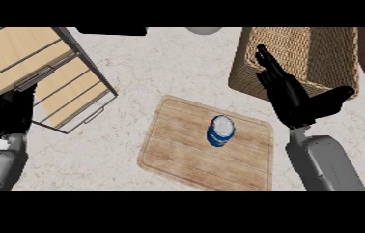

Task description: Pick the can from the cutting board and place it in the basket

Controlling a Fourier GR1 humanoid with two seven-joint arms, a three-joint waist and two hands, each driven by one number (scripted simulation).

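A blue can (221, 130) with a white top stands upright on the wooden cutting board (178, 152), right of the board's middle. The wicker basket (328, 50) sits at the upper right of the counter. My right hand (292, 99) is open, fingers straight and pointing up-left, thumb out to the right; it hovers over the basket's near-left corner, to the right of and above the can and apart from it. My left hand (16, 112) shows at the left edge, dark against the drawers.
A wooden drawer unit (50, 77) with metal rails fills the upper left. A grey round object (205, 30) and a dark shape (113, 30) lie at the counter's far edge. Speckled counter surrounds the board.
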